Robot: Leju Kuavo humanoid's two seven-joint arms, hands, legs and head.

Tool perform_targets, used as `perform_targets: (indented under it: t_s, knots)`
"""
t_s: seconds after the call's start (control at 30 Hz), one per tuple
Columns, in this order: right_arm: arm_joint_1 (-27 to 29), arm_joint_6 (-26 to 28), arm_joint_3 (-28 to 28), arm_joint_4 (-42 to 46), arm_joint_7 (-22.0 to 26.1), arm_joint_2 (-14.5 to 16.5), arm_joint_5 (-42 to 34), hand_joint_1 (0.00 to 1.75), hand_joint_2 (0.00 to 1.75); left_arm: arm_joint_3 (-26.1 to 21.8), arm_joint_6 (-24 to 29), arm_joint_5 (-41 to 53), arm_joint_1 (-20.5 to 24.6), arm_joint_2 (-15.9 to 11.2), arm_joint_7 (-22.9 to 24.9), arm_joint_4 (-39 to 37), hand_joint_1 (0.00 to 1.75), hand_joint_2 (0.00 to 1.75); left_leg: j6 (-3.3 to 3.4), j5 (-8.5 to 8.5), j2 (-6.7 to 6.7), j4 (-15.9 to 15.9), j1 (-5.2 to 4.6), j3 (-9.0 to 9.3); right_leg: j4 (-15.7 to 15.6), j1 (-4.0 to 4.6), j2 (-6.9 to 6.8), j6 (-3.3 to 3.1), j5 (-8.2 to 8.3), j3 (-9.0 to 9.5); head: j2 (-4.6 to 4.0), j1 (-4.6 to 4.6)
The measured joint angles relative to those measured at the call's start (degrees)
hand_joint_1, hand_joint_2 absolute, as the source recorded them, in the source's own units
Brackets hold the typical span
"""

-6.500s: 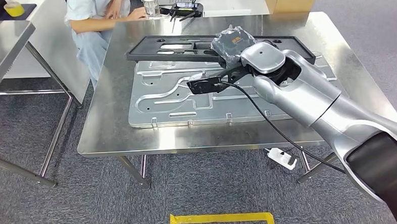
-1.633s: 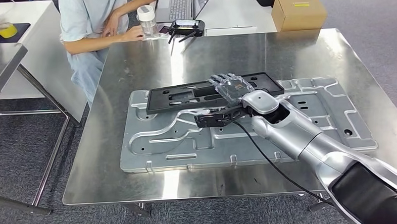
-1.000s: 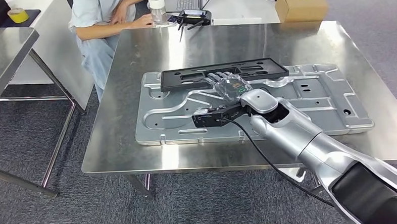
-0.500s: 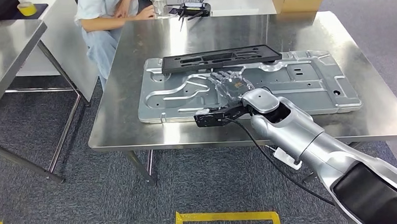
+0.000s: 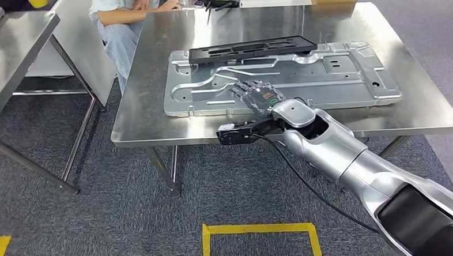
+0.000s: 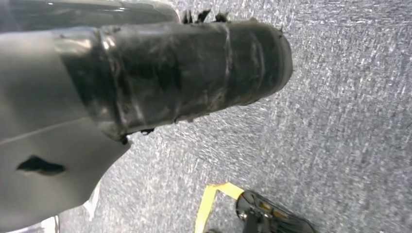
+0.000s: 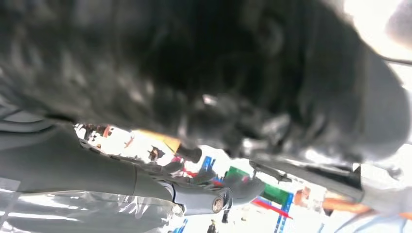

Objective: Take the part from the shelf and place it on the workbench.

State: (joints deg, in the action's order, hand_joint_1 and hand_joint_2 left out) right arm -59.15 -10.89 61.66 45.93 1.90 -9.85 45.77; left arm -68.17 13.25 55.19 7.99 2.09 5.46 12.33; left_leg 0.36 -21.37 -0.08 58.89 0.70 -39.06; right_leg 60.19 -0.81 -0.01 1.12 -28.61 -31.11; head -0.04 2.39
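One black part (image 5: 252, 48) at upper centre, lying on the silver panel (image 5: 337, 77) atop the workbench (image 5: 154, 114) — right hand (image 5: 257, 96) below it, mid-frame, fingers spread, holding nothing — left hand's state impossible to tell.

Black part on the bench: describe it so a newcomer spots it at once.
Find the steel workbench in the head view, then the big embossed silver panel lying flat on it. Along that panel's far edge lies the black part, a long flat frame with cutouts. It is the one dark, matte piece on shiny metal.
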Motion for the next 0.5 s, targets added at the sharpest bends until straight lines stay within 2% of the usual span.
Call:
perform_targets:
  t_s: [0.07, 0.1, 0.13, 0.17, 0.23, 0.27, 0.3, 0.33, 0.37, 0.4, 0.43, 0.47, 0.5]
  knots:
    - [0.0, -0.1, 0.0, 0.1, 0.0, 0.0, 0.0, 0.0, 0.0, 0.0, 0.0, 0.0, -0.1, 0.0, 0.0, 0.0, 0.0, 0.0, -0.73, 1.16, -0.09, -0.5, 0.05, -0.31, -1.1, 0.22, -0.05, -0.64, 0.5, -0.14, -0.01, -0.01]
    - [0.0, -0.1, 0.1, 0.1, 0.0, 0.0, 0.0, 0.0, 0.0, 0.0, 0.0, 0.0, -0.2, 0.0, 0.0, 0.0, 0.0, 0.0, -1.07, 1.0, -0.14, -0.4, 0.18, -0.6, -1.4, 0.16, -0.12, -1.07, 1.17, -0.53, -0.01, -0.06]
    - [0.1, -0.2, 0.1, 0.1, 0.0, 0.1, 0.0, 0.0, 0.0, 0.0, 0.0, 0.0, -0.4, 0.0, 0.0, 0.0, 0.0, 0.0, -1.38, -0.33, -0.17, 0.4, 0.28, -1.14, -1.6, 0.06, -0.2, -1.55, 1.91, -1.06, -0.01, 0.02]
    - [0.2, -0.2, 0.1, 0.1, 0.0, 0.1, 0.0, 0.0, 0.0, 0.0, 0.0, 0.0, -0.6, 0.0, 0.0, 0.0, 0.0, 0.0, -1.63, -2.74, -0.17, 2.3, 0.37, -1.9, -1.8, -0.07, -0.25, -1.99, 2.68, -1.72, -0.01, 0.22]
    - [0.3, -0.2, 0.1, 0.1, 0.0, 0.3, 0.0, 0.0, 0.0, 0.0, 0.0, -0.1, -0.6, 0.0, 0.1, 0.0, 0.0, 0.0, -2.01, -8.65, -0.12, 8.9, 0.45, -3.62, -1.8, -0.1, -0.22, -2.49, 4.05, -3.32, -0.01, 0.8]
    - [0.3, -0.2, 0.1, 0.1, 0.0, 0.3, 0.0, 0.0, 0.0, 0.0, 0.0, -0.2, -0.6, 0.0, 0.1, 0.0, 0.0, 0.0, -2.12, -10.31, -0.12, 12.3, 0.45, -4.12, -1.7, -0.08, -0.2, -2.55, 4.74, -4.21, -0.01, 1.02]
    - [0.4, -0.2, 0.1, 0.1, 0.0, 0.4, 0.0, 0.0, 0.0, 0.0, -0.1, -0.2, -0.5, -0.1, 0.1, 0.0, 0.0, 0.0, -2.17, -10.54, -0.13, 14.7, 0.44, -4.04, -1.7, -0.06, -0.2, -2.52, 5.43, -5.14, -0.01, 1.05]
    - [0.5, -0.2, 0.1, 0.1, 0.0, 0.4, 0.0, 0.0, 0.0, 0.0, -0.1, -0.2, -0.4, 0.0, 0.2, 0.0, 0.0, 0.0, -2.15, -9.61, -0.13, 15.6, 0.44, -3.14, -1.6, -0.04, -0.2, -2.47, 6.13, -6.11, -0.01, 1.07]
    - [0.5, -0.2, 0.2, 0.1, 0.0, 0.4, 0.0, 0.0, 0.0, 0.0, -0.1, -0.2, -0.3, 0.0, 0.2, 0.0, 0.0, 0.0, -2.01, -8.03, -0.12, 14.5, 0.42, -1.32, -1.6, -0.02, -0.21, -2.37, 6.8, -7.02, -0.01, 1.05]
    - [0.5, -0.2, 0.2, 0.1, 0.0, 0.4, 0.0, 0.0, 0.0, 0.0, -0.2, -0.2, -0.3, -0.1, 0.2, 0.0, 0.0, 0.0, -1.74, -6.97, -0.13, 11.6, 0.37, 1.59, -1.5, -0.01, -0.23, -2.24, 7.43, -7.81, -0.01, 1.05]
    - [0.5, -0.2, 0.2, 0.2, 0.0, 0.4, 0.0, 0.0, 0.0, 0.0, -0.2, -0.2, -0.2, -0.1, 0.3, 0.0, 0.0, 0.0, -1.4, -6.96, -0.11, 7.6, 0.18, 5.06, -1.4, 0.08, -0.25, -2.04, 7.96, -8.47, -0.01, 1.05]
    - [0.4, -0.2, 0.2, 0.2, 0.0, 0.5, 0.0, 0.0, 0.0, 0.0, -0.2, -0.2, 0.0, -0.2, 0.3, 0.0, 0.0, 0.0, -1.08, -7.75, -0.08, 3.6, 0.0, 8.04, -1.3, 0.14, -0.34, -1.79, 8.51, -8.91, 0.0, 1.02]
    - [0.3, -0.1, 0.2, 0.2, 0.0, 0.5, 0.0, 0.0, 0.0, 0.0, -0.1, -0.2, 0.1, -0.3, 0.3, 0.0, 0.0, 0.0, -0.78, -8.64, -0.08, 0.5, -0.25, 10.14, -1.4, 0.13, -0.45, -1.51, 9.12, -9.15, 0.0, 1.0]
